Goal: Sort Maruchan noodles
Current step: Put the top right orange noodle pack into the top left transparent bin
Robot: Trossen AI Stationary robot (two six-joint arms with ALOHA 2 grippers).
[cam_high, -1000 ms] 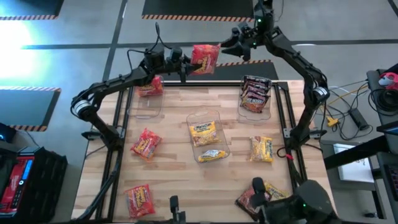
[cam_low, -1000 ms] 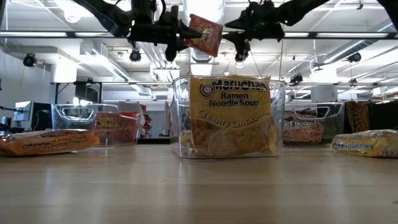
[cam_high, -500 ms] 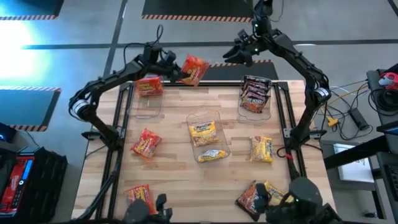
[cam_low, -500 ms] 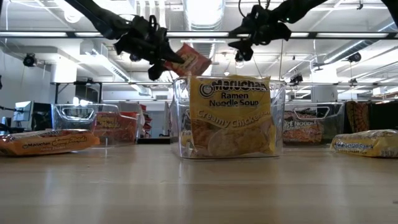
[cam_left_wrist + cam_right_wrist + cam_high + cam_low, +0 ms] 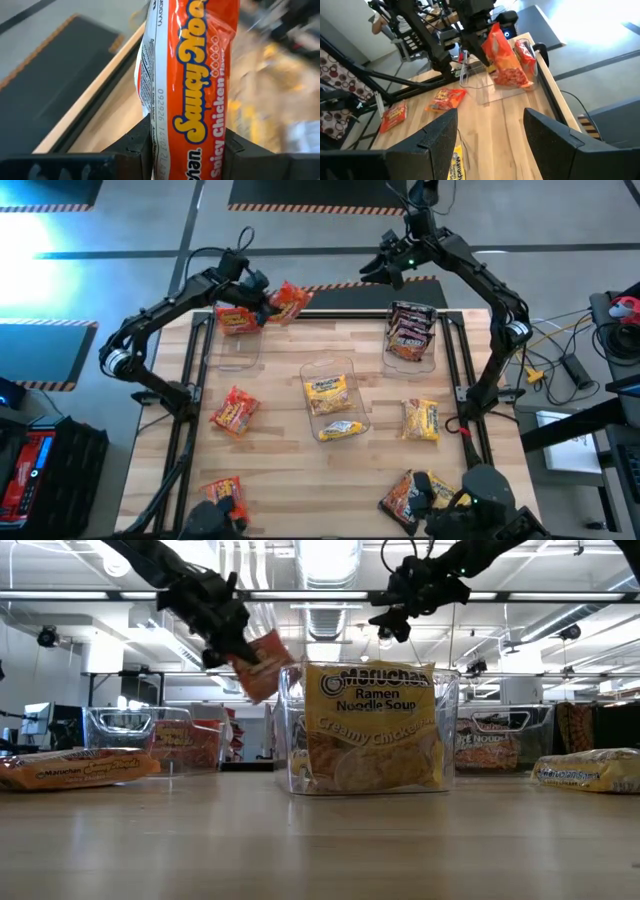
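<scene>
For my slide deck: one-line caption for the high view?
Left hand carries a red Maruchan packet toward the left bin; right hand hangs open.

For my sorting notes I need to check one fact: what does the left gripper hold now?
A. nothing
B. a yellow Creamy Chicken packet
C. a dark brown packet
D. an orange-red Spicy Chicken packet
D: the left gripper is shut on the orange-red Spicy Chicken packet, its fingers pressing both sides of it.
</scene>
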